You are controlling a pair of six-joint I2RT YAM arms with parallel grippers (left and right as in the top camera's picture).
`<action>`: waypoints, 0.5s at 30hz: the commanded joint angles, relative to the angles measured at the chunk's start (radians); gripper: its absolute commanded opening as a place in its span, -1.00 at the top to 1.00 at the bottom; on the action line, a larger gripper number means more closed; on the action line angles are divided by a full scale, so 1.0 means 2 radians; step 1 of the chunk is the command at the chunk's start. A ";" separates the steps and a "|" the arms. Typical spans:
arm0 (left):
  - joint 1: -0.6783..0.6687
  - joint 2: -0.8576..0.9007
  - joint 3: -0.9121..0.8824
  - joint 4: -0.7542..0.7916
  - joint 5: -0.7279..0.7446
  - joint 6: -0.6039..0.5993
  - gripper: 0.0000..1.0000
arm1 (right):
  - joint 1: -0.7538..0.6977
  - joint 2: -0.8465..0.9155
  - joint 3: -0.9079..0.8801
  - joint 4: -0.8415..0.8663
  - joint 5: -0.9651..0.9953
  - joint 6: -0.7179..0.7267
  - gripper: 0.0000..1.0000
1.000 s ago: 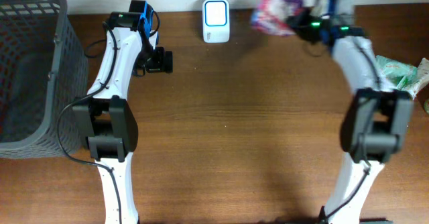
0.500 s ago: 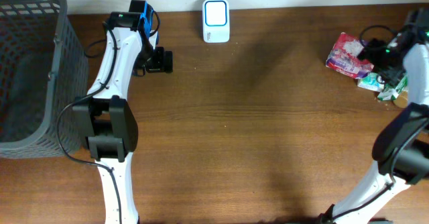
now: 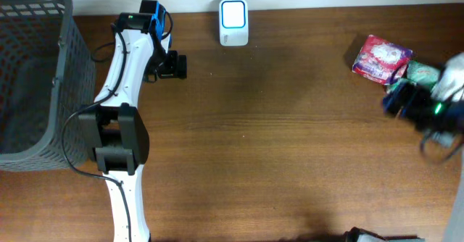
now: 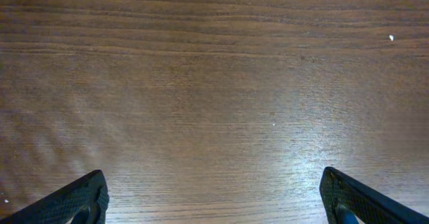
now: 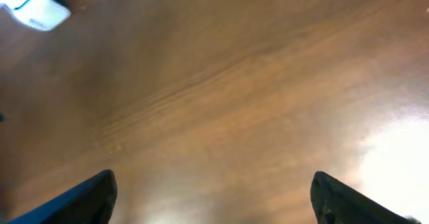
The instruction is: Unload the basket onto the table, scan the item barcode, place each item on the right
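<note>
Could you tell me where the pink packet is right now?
In the overhead view the pink packet lies at the table's right side, beside a green packet.

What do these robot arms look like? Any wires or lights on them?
The left arm has slim white links, bulky black joints, a blue part, a green light and loose black cables. The left gripper is black, with dark wedge-shaped fingers. The right arm is blurred: white and black, with a green light.

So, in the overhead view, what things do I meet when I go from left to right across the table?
grey basket → left gripper → white scanner → pink packet
</note>
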 commanded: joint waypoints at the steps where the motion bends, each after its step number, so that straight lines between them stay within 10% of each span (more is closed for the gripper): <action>1: 0.001 0.008 -0.002 0.001 -0.003 -0.003 -0.98 | 0.022 -0.137 -0.109 0.012 -0.003 -0.009 -0.91; 7: 0.001 0.008 -0.002 0.001 -0.003 -0.003 -0.98 | 0.022 -0.305 -0.184 0.011 -0.003 -0.009 -0.97; 15: 0.001 0.008 -0.002 0.001 -0.003 -0.003 -0.98 | 0.049 -0.321 -0.184 0.013 0.021 -0.009 -0.97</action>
